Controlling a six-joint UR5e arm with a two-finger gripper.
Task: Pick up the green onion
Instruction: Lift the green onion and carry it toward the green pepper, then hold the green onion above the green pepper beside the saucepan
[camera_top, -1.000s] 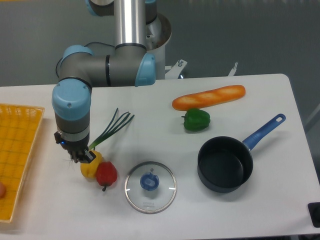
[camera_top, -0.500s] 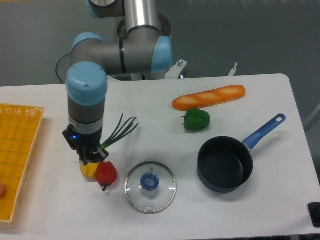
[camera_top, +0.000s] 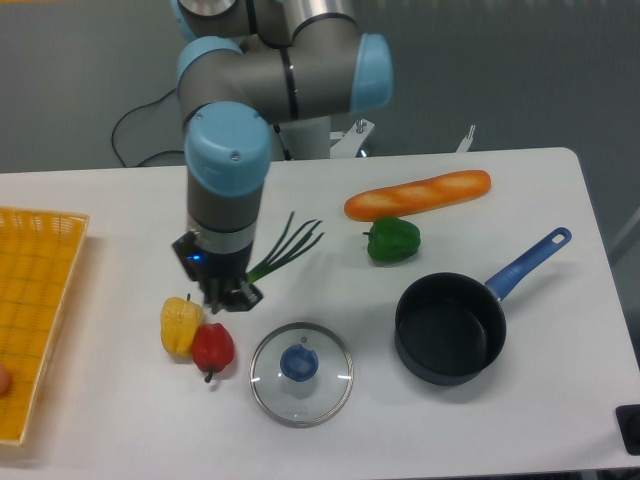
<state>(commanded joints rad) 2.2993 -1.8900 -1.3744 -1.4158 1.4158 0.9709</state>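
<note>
Gripping the green onion (camera_top: 288, 248) near its pale bulb end, the gripper (camera_top: 230, 298) had its fingers clamped on the stalk, which hung clear of the table (camera_top: 560, 190). That thin, smooth stalk might slip out. Slender dark leaves fanned toward the glossy green pepper (camera_top: 393, 240).

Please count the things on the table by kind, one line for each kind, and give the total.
Peppers: 3, yellow, red, green
Baguette: 1
Pot: 1
Glass lid: 1
Basket: 1
Total: 7
</note>
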